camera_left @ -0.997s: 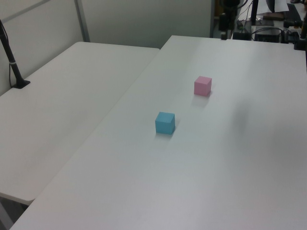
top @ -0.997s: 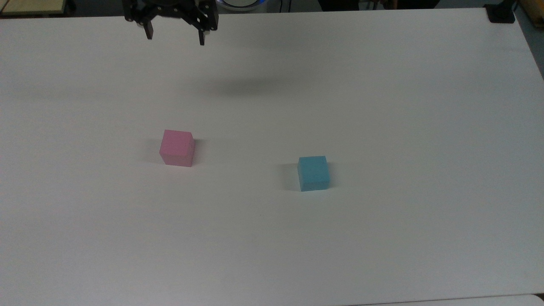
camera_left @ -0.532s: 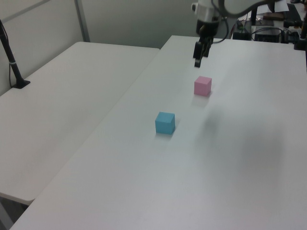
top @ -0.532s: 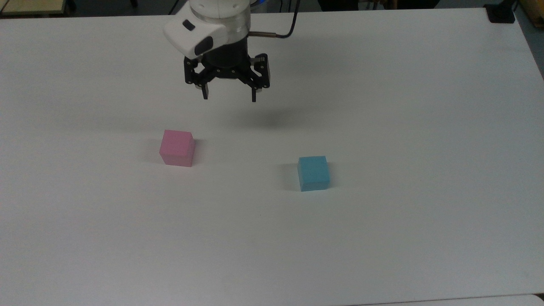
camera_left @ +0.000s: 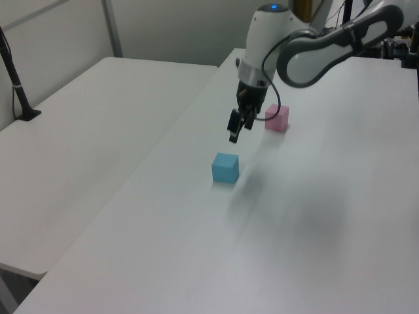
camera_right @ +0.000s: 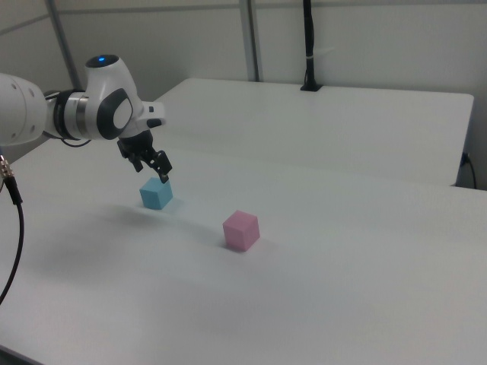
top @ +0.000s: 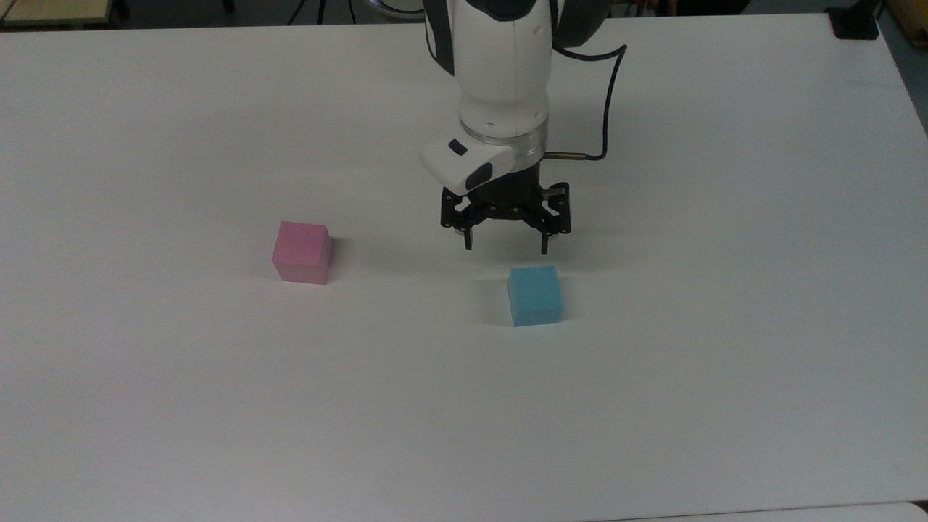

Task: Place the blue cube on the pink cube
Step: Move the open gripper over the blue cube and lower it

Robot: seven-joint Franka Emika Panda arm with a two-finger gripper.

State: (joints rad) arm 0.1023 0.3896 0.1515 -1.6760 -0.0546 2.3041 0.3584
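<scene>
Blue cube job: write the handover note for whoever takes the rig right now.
Hand: open, empty, hanging just above the blue cube, a little short of it in the top view.
Blue cube: on the white table, untouched.
Pink cube: on the table to the top view's left, apart from the blue one, nothing on it.
Done: approach only.
Left: lower, grip the blue cube, lift, carry over, set it on the pink cube.

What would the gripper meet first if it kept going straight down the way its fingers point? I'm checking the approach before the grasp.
Probably the blue cube. The open gripper points down and hangs just above it, apart from it. Whether it is exactly centred over the cube is unclear; if offset, it would meet the bare table.
</scene>
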